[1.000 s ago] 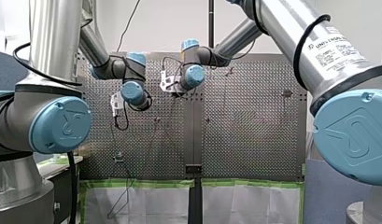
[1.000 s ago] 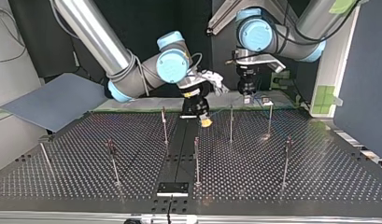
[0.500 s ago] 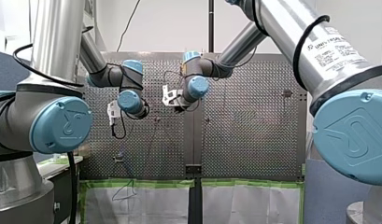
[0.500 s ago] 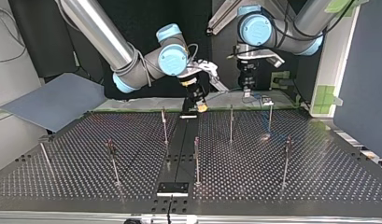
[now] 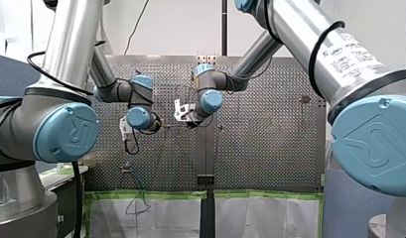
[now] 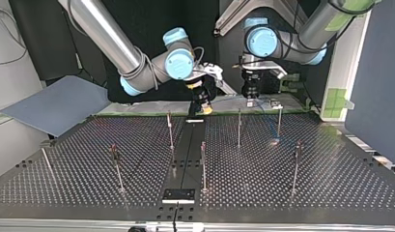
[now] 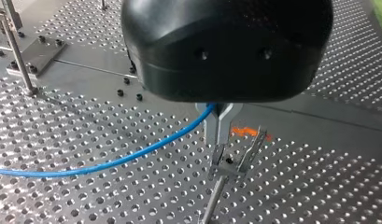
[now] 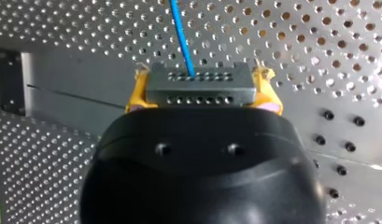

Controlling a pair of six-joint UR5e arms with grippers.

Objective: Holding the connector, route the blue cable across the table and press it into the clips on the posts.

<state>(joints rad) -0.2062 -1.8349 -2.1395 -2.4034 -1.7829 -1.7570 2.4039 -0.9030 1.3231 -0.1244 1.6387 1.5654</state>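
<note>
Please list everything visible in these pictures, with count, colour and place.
table: one, dark perforated metal, under everything
posts: seven countable, thin metal, spread over the table
clip: one seen close, metal, on a post under my left gripper
connector: one, dark grey, in my right gripper
blue cable: one, blue, leaves the connector; also runs into the left gripper
board: one, grey-blue, top view's left
left gripper: one, black with metal fingers, shut on the blue cable
right gripper: one, black with yellow pads, shut on the connector
</note>
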